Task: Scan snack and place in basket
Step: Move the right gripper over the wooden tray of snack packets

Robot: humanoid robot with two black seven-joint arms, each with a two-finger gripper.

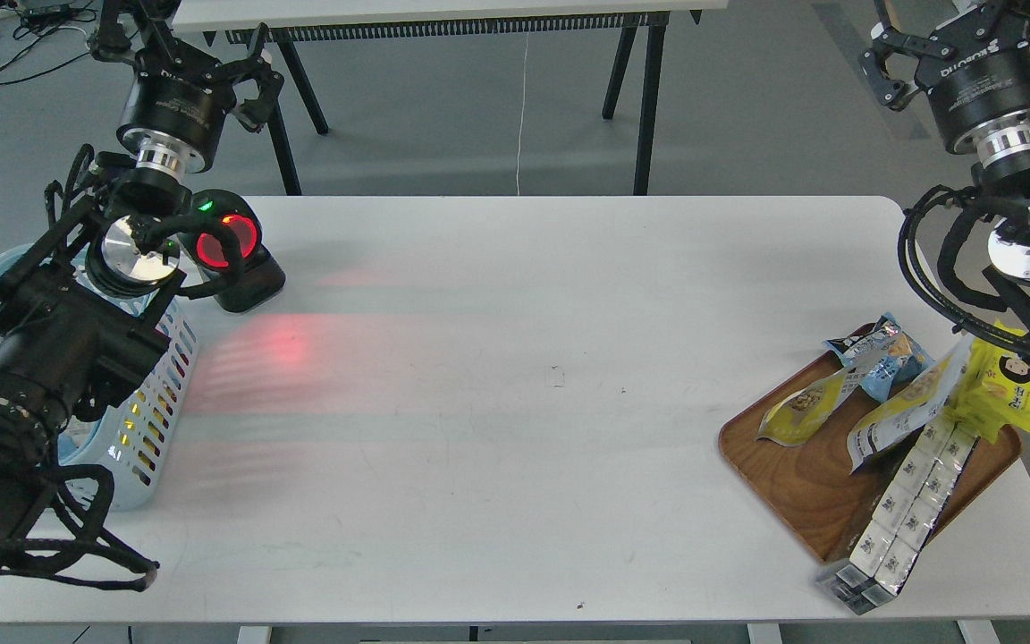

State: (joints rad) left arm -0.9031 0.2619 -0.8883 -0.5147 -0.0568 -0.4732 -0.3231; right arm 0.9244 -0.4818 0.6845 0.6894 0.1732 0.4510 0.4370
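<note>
several snack (808, 404) pouches on wooden tray (792, 470) | basket (153, 420) far left | both arms' jaws spread, holding nothing

Bright, even overhead light, sharp focus; red scanner (227, 240) glow striped across the white table (515, 358), faint soft shadows.

White table (524, 376): basket (162, 402), scanner (238, 259), tray (801, 474).

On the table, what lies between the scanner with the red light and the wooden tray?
In the head view, no object lies between the scanner and the wooden tray. Only the bare white table shows, with a red glow near the scanner.
</note>
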